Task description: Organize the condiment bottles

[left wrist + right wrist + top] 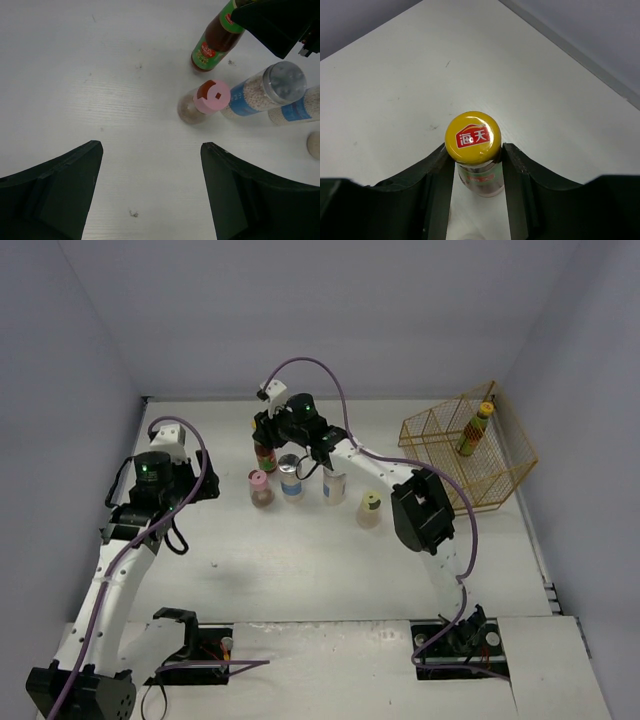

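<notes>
My right gripper (268, 440) is shut on the neck of a slim dark sauce bottle with a yellow cap (473, 137), standing upright on the table at the back (265, 456). Next to it stand the pink-lidded brown jar (261, 488), two silver-lidded blue-labelled jars (291, 478) (334, 483) and the pale yellow-green-lidded jar (369, 508). The second yellow-capped sauce bottle (475, 428) is inside the gold wire basket (500, 480). My left gripper (151, 146) is open and empty, left of the pink-lidded jar (207, 100) and the held bottle (215, 45).
The wire basket sits at the far right near the wall. The right arm (420, 510) arcs over the table just right of the row of jars. White walls close the table at the back and the sides.
</notes>
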